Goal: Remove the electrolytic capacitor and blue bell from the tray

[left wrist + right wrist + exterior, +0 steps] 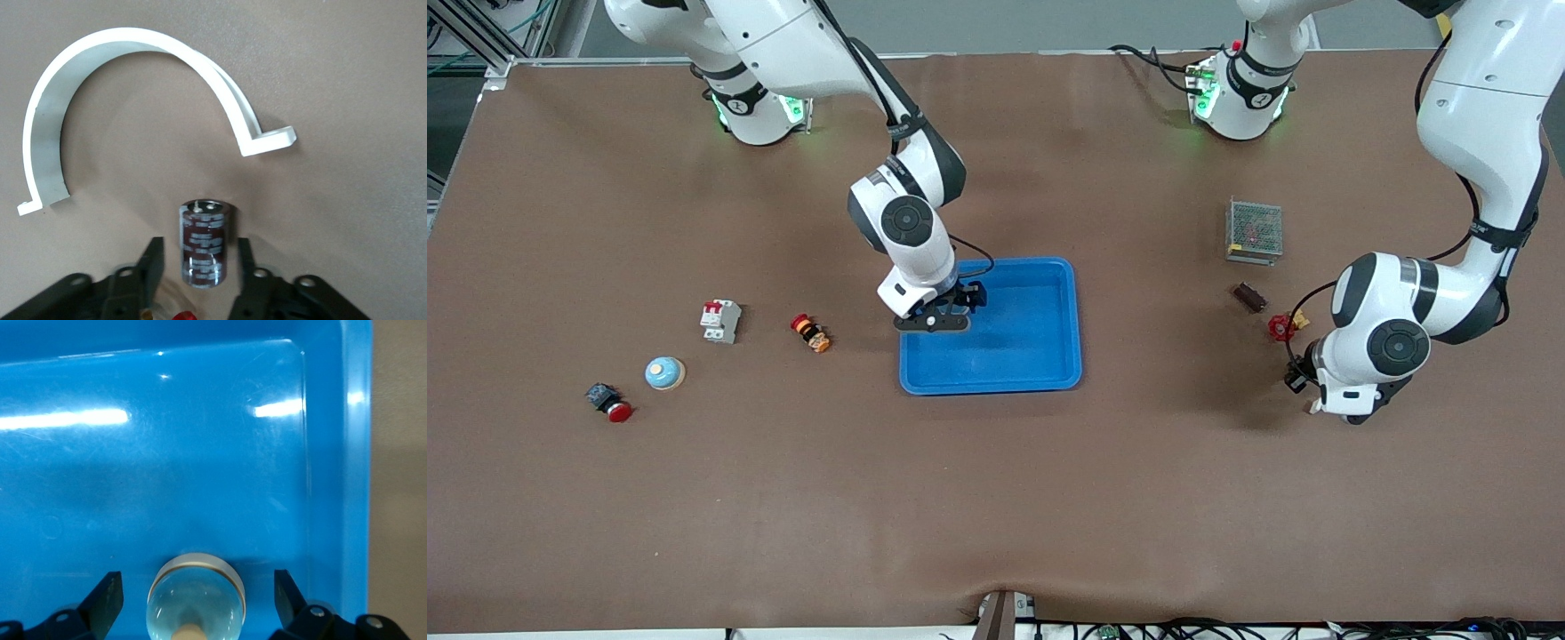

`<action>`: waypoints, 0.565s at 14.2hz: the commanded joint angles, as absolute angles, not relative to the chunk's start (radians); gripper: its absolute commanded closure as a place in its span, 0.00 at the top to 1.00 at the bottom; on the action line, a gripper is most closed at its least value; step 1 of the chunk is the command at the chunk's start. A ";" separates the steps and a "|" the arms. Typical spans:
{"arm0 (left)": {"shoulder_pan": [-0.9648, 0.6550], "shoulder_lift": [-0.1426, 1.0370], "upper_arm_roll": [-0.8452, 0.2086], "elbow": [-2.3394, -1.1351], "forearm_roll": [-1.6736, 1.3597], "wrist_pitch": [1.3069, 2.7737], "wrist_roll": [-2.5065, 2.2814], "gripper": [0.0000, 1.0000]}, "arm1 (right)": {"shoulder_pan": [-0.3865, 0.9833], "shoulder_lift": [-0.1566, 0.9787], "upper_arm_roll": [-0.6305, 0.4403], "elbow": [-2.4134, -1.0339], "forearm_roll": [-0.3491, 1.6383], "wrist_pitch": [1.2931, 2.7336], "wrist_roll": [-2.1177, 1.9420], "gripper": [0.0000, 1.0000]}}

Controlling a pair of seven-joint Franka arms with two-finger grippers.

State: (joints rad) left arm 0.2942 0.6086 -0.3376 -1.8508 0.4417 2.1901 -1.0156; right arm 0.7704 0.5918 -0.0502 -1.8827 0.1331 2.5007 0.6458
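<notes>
- Left gripper [195, 267]: fingers slightly apart around the capacitor [205, 243], clamp [133, 100] beside it; contact unclear.
- Right gripper [197, 600]: fingers wide, bell [195, 603] between them in the tray [347, 453], its lower half cut off.

Bell [195, 593] sits in tray [1040, 356] mid-desk; capacitor [205, 243] lies on desk [996, 498] beside curved clamp [133, 87], left arm's end.
</notes>
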 commanded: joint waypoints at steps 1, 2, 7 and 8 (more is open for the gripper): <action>0.304 0.586 -0.348 -1.850 0.449 2.191 -1.014 1.00 | 0.793 0.604 -0.063 -1.881 0.126 2.516 0.663 1.00; 0.302 0.577 -0.350 -1.842 0.448 2.187 -1.014 1.00 | 0.795 0.609 -0.063 -1.881 0.126 2.516 0.663 1.00; 0.304 0.520 -0.379 -1.841 0.446 2.161 -0.971 1.00 | 0.815 0.623 -0.064 -1.897 0.117 2.520 0.658 1.00; 0.304 0.502 -0.382 -1.844 0.445 2.157 -0.954 1.00 | 0.816 0.624 -0.064 -1.899 0.115 2.520 0.658 1.00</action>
